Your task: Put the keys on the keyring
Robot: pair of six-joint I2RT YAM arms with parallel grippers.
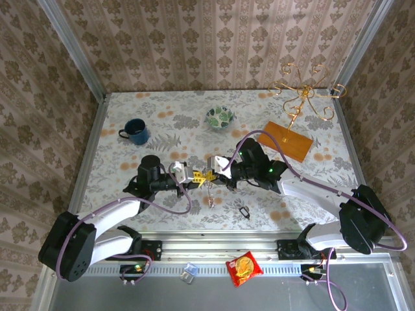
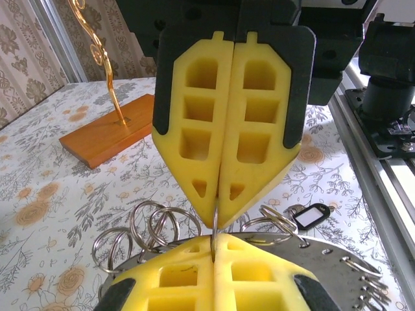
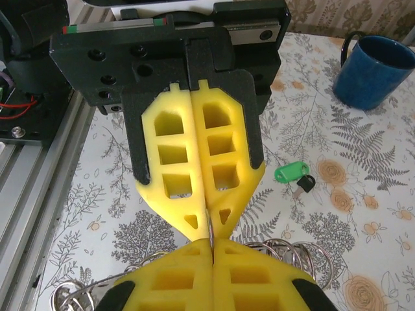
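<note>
**Keys lie loose and keyring is held up; the joining is not yet done**

The keys (image 3: 290, 173), with their bright green head, lie flat on the table (image 1: 162, 116). In the right wrist view they are at about 2 o'clock from the meeting fingertips and well apart from them. The blue mug (image 3: 376, 65) stands further off, at 1 o'clock from the keys. Nothing passes through the keys.

A small dark oval key tag lies alone near the front edge of the table. In the top view it is between 4 and 5 o'clock from the point where the two arms meet. The keyring is held between both grippers and carries several wire rings.

The left gripper (image 1: 198, 177) and the right gripper (image 1: 213, 173) meet tip to tip over the middle of the table. The jaws of both are closed, and together they pinch a thin metal piece (image 2: 214, 223). It is seen edge-on, and is part of the keyring. Several silver wire rings (image 2: 155, 227) stand just beside the fingertips.

In my judgement the main step is left: the keys must be brought to the keyring and threaded onto it.
</note>
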